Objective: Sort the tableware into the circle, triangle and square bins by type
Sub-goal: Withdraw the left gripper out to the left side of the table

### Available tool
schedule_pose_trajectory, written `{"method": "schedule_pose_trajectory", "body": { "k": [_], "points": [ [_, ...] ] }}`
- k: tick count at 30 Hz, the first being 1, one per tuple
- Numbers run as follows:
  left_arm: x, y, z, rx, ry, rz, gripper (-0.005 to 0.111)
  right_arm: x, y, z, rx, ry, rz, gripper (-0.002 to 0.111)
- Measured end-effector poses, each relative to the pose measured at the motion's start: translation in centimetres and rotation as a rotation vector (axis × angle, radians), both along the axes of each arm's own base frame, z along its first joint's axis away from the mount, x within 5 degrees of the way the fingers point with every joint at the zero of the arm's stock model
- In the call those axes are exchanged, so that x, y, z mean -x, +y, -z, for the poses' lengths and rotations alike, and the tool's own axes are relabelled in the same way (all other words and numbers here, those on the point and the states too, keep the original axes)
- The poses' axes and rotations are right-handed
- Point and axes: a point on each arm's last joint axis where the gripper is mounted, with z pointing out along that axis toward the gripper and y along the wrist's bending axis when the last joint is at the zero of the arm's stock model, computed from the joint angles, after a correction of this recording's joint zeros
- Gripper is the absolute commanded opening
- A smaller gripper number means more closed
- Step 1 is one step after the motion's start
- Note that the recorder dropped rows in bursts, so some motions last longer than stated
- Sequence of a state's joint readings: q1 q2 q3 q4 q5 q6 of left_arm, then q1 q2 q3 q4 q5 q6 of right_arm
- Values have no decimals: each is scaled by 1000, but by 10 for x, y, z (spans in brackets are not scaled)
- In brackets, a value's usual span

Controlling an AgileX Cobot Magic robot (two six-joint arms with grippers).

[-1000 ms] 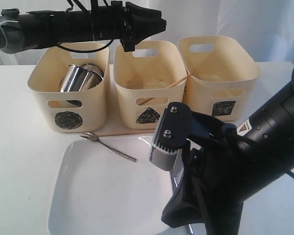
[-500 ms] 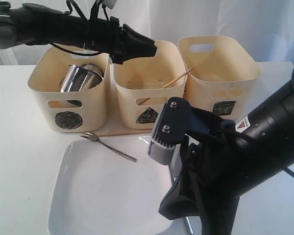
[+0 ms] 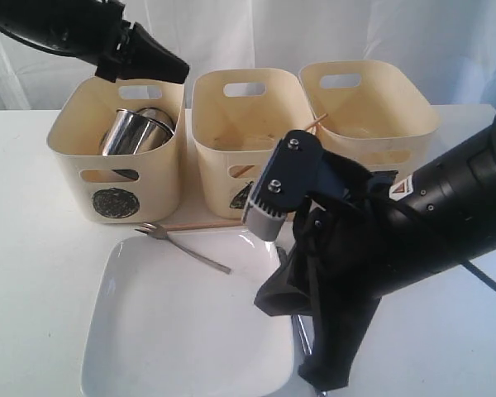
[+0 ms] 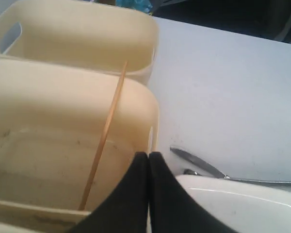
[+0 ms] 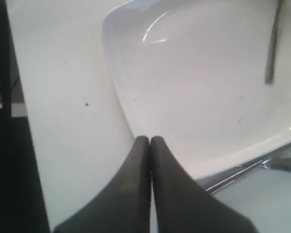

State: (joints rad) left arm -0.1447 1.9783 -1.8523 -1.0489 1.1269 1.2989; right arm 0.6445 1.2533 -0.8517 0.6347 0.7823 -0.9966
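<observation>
Three cream bins stand in a row: circle bin [image 3: 116,165], triangle bin [image 3: 246,141], square bin [image 3: 372,116]. Two steel mugs [image 3: 134,131] lie in the circle bin. One chopstick [image 4: 104,141] leans inside the triangle bin, and another [image 3: 202,224] lies on the table in front. A small fork [image 3: 182,245] rests on the white square plate [image 3: 174,331]. The knife [image 4: 199,163] lies beside the plate. My left gripper [image 3: 180,73] hovers shut and empty above the circle bin's back right. My right gripper [image 5: 150,139] is shut and empty over the plate's edge [image 5: 136,131].
The bulky right arm [image 3: 347,265] fills the foreground and hides the plate's right side and part of the triangle and square bins' fronts. Thin cutlery handles [image 5: 237,174] stick out from under the plate. The white table edge [image 5: 19,121] runs close by the right gripper.
My left gripper has closed and pulled back left, from over the triangle bin to over the circle bin. The chopstick now leans steeper in the triangle bin. The right arm shifted slightly up and left.
</observation>
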Motion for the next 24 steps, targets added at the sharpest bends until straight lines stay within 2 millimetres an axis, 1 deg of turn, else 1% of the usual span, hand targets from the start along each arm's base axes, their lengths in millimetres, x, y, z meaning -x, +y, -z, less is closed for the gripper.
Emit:
{"method": "schedule_pose_trajectory", "body": {
  "k": [2,7,9,12,13,16,19,24],
  "points": [
    [6,11,4,-21,27,-22,0,-2,0,-1,-8,-19,14,0],
    [26,33,27,-42,145,-69,0,-3,1,-1,-22,5,63,0],
    [37,38,35,-35,191,-89,0,-3,1,-1,-30,34,97,0],
    [51,39,47,-9,236,-159,0,-3,1,-1,-40,74,145,0],
    [56,39,49,9,238,-180,0,-4,0,-1,-42,85,163,0],
    [75,38,46,83,229,-194,0,-6,0,-1,-47,110,228,0],
    [98,38,35,132,183,-194,0,-8,-1,-2,-65,116,283,0],
    [138,41,23,149,132,-211,0,-13,-1,-3,-84,78,320,0]
  ]
}}
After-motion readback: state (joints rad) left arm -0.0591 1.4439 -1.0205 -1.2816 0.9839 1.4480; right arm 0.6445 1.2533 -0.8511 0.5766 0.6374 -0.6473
